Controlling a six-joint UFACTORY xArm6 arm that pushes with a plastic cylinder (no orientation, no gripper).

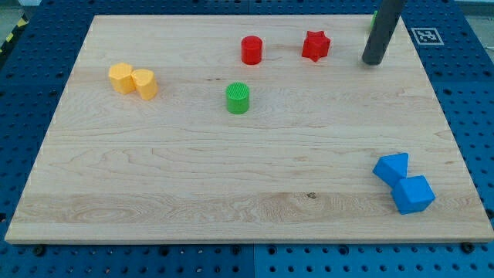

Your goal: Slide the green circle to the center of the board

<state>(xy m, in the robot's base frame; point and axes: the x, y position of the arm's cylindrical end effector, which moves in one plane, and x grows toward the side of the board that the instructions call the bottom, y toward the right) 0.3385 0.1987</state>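
Observation:
The green circle (238,98) stands on the wooden board (231,177), a little above and left of the board's middle. My tip (373,62) rests on the board near the view's top right, far to the right of the green circle and apart from every block. The nearest block to my tip is the red star (316,45), to its left.
A red cylinder (252,50) stands above the green circle. Two yellow blocks (121,77) (145,83) touch each other at the left. Two blue blocks (391,167) (413,194) touch at the bottom right. A small green thing (374,19) shows behind the rod at the top edge.

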